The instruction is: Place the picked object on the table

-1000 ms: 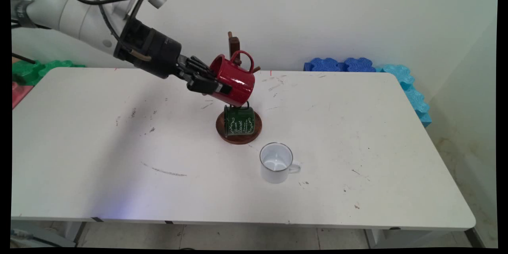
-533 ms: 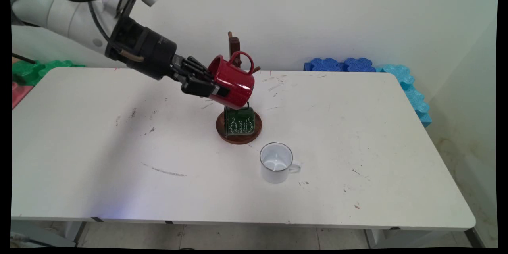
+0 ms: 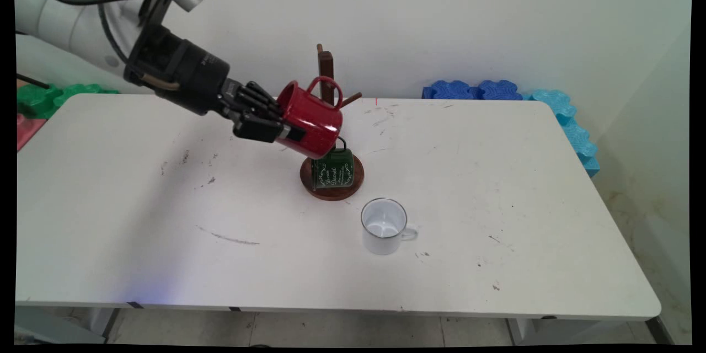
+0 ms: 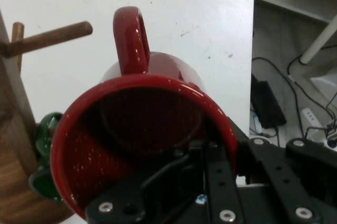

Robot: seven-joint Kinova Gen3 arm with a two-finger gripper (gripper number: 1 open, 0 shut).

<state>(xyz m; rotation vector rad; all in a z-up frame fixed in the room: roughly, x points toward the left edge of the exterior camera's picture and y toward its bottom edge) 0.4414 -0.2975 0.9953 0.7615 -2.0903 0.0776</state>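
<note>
You are looking at the gripper (image 3: 287, 131) grasping the red mug (image 3: 309, 120) by its wall: in the hand view one finger (image 4: 174, 182) is reaching inside the mug's mouth while the other linkage is lying outside the rim, so the jaws are clenched on the red mug (image 4: 142, 145) and not on empty air. The mug is hanging tilted in the air, its open mouth turned toward the gripper (image 4: 210, 192) and its loop handle pointing up and slightly to the right.

Just right of the handle, you are seeing a peg of the wooden mug tree (image 3: 326, 69); in the hand view that wooden mug tree (image 4: 21, 97) is standing at the left, and its peg is lying apart from the handle, not threaded through it. The tree's round base is sitting on the white table (image 3: 165, 220) directly below the held mug.

A green mug (image 3: 332, 169) with pale lettering is hanging low on the tree, just under the red one; whether the two are touching cannot be told. Nearer to you and slightly right, a white mug (image 3: 383, 227) is standing upright on the table, mouth up, handle pointing right, well clear of the base.
</note>
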